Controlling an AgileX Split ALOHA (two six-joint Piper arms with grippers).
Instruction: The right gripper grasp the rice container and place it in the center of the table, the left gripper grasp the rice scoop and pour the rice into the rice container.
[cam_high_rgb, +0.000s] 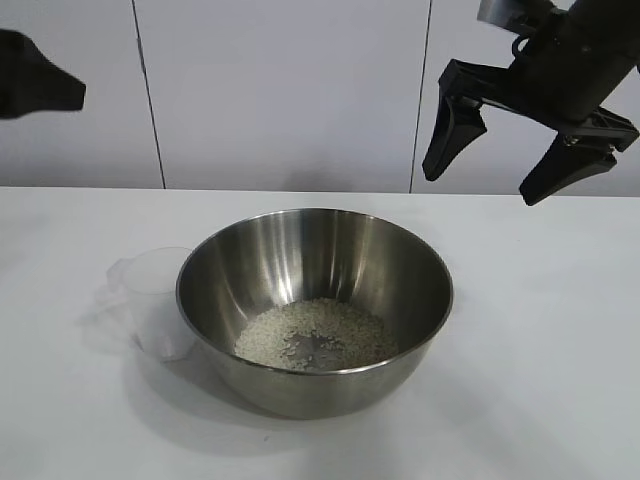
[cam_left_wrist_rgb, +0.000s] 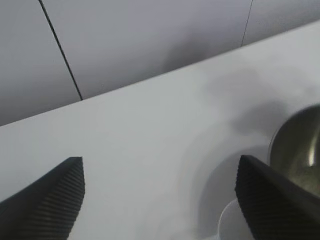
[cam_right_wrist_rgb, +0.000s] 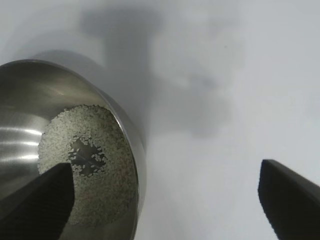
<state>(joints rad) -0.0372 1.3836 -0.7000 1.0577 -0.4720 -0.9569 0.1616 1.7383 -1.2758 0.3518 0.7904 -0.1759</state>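
The rice container (cam_high_rgb: 315, 305) stood on the white bench (cam_high_rgb: 540, 380), about in the middle of it. The rice (cam_high_rgb: 315, 335) lay inside the container, at the bottom, as a pale flat ring of grains. In the centre of this ring a small patch of bare steel showed through, which was also seen in the right wrist view (cam_right_wrist_rgb: 87, 157).

The rice scoop (cam_high_rgb: 155, 300) stood upright on the bench just beside the container, on the side of the left arm. Its wall seemed to touch the container's side, but I cannot tell this for sure. The scoop looked empty.

The right tool (cam_high_rgb: 505, 165) hung in the air above the bench, behind the container and toward the right side, well apart from the rim. Its two fingers were spread wide and held nothing. In the right wrist view both black fingers (cam_right_wrist_rgb: 287, 200) appeared at the edges, with the container (cam_right_wrist_rgb: 50, 100) under one of them.

The left tool (cam_high_rgb: 40, 85) was high at the left edge of the exterior view, where only a part of it showed. In the left wrist view its fingers (cam_left_wrist_rgb: 50, 200) stood wide apart with nothing between them, above the bench (cam_left_wrist_rgb: 140, 150), and the rim of the scoop (cam_left_wrist_rgb: 232, 222) and a part of the container (cam_left_wrist_rgb: 297, 150) were visible near one finger.
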